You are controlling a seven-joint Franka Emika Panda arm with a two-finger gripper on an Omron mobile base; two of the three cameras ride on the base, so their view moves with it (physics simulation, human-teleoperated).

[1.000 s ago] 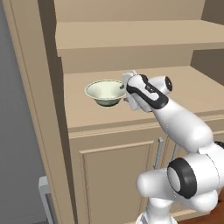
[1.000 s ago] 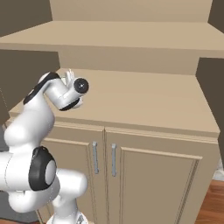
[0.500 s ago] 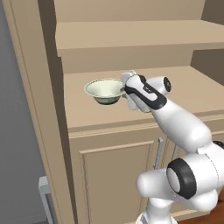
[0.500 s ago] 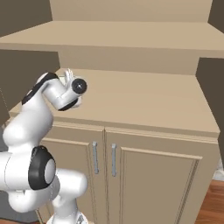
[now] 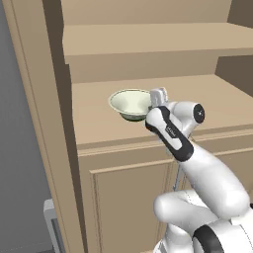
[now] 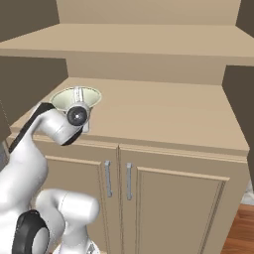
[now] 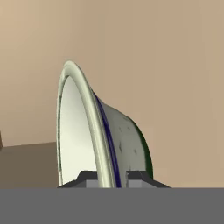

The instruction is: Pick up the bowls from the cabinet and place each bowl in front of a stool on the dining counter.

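- One bowl (image 5: 129, 104) in view, pale cream-green, nothing in it.
- Bowl is held up in the open niche of the cabinet (image 5: 113, 163), just above the left part of the shelf, near the front edge.
- One gripper (image 7: 112, 177): fingers pinch the bowl's rim, one inside, one outside.
- Two doors below, two bar handles (image 6: 107, 178) side by side.
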